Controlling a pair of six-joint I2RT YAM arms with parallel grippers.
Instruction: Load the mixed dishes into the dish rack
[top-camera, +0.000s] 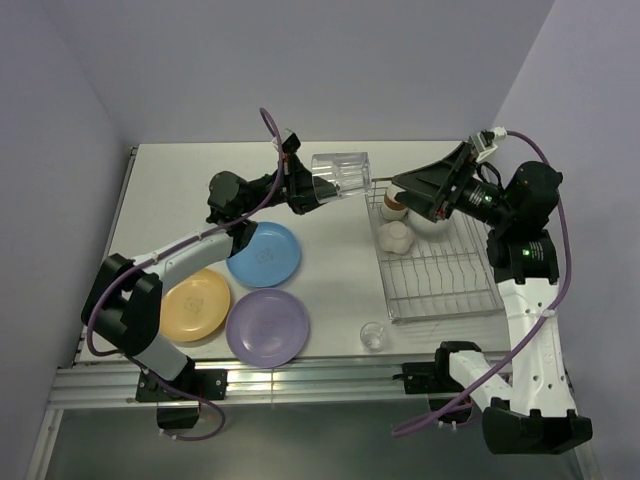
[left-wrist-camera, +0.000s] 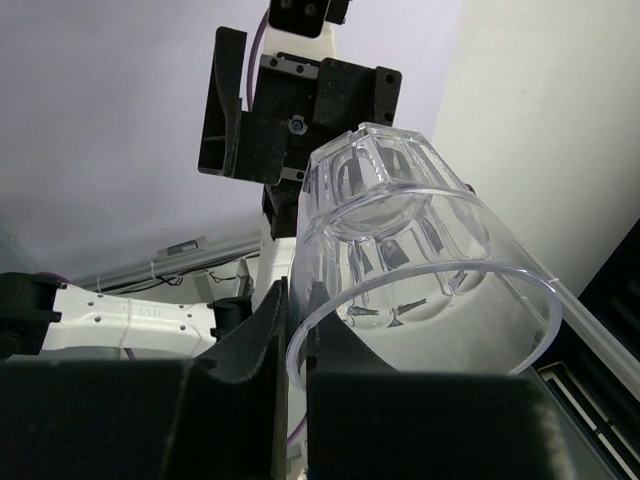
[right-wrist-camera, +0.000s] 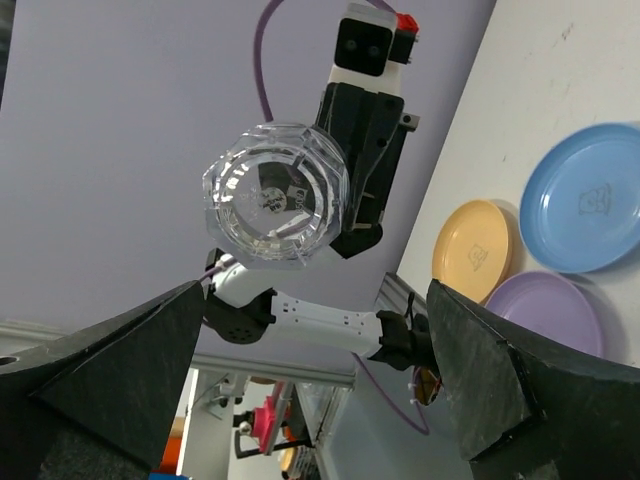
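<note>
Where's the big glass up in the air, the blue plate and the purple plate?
big glass (top-camera: 341, 172): top view, middle of its side.
blue plate (top-camera: 266, 256): top view, middle of its face.
purple plate (top-camera: 268, 326): top view, middle of its face.

Three plates (top-camera: 264, 254), two clear glasses (top-camera: 341, 172), one dish rack (top-camera: 447, 276).

White bowl (top-camera: 435, 226) and small brownish dish (top-camera: 392, 202) in the dish rack (top-camera: 450, 290), half hidden behind right fingers (top-camera: 425, 178).
</note>
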